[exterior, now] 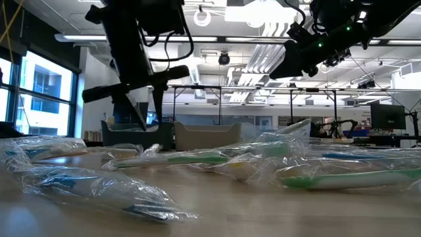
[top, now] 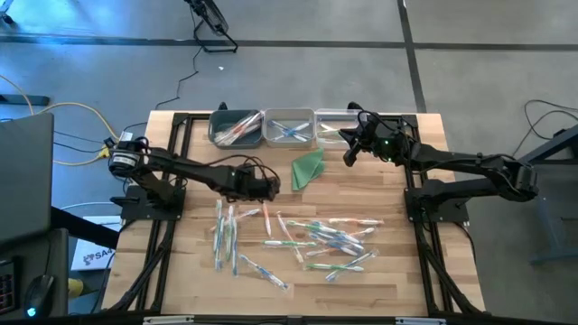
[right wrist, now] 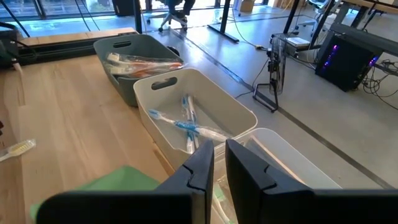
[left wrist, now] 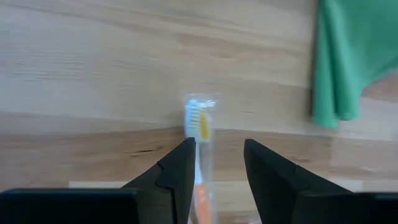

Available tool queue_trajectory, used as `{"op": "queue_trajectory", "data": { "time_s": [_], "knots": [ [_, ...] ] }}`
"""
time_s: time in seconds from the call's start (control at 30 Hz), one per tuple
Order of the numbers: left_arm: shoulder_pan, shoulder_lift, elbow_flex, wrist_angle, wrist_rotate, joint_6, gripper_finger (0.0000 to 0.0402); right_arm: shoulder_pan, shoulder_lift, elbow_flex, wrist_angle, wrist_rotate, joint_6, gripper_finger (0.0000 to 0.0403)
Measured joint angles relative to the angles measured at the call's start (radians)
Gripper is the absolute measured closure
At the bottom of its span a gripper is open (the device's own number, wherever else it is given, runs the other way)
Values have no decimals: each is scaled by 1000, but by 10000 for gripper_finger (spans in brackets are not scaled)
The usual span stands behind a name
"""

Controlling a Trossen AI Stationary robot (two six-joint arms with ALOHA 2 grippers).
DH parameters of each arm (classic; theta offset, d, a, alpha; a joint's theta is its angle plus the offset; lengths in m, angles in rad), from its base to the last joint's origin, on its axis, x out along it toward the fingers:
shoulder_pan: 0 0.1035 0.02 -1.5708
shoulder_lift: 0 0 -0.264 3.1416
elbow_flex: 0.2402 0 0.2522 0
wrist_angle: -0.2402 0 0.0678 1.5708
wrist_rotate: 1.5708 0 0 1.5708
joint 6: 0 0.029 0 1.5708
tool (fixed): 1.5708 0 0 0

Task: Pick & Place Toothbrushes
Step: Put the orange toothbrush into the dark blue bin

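Many wrapped toothbrushes [top: 316, 239] lie loose on the wooden table, in the middle and toward its near edge. My left gripper [top: 271, 188] is open and points down over one orange-and-white toothbrush [left wrist: 200, 124]. That toothbrush lies flat on the wood between the two fingers, close to one finger [left wrist: 177, 171]; no touch shows. My right gripper [top: 348, 155] hangs nearly shut, high above the bins at the far edge [right wrist: 219, 168].
Three bins stand in a row at the far edge: a grey one [right wrist: 134, 53] with orange brushes, a white one [right wrist: 193, 106] with blue brushes, and a clear one [right wrist: 292, 162]. A folded green cloth [top: 307, 169] lies just in front of them.
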Motion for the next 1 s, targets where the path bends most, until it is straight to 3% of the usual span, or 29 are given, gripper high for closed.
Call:
{"op": "queue_trajectory", "data": {
  "time_s": [0.4, 0.7, 1.0],
  "knots": [
    [132, 0, -11, 50, 133, 115, 268, 0, 0, 0, 0, 5, 0, 369],
    [136, 111, -9, 97, 272, 107, 268, -3, 0, 0, -3, 7, 0, 369],
    [135, 162, -6, 109, 304, 107, 268, -10, 0, 0, -13, 8, 0, 369]
  ]
}}
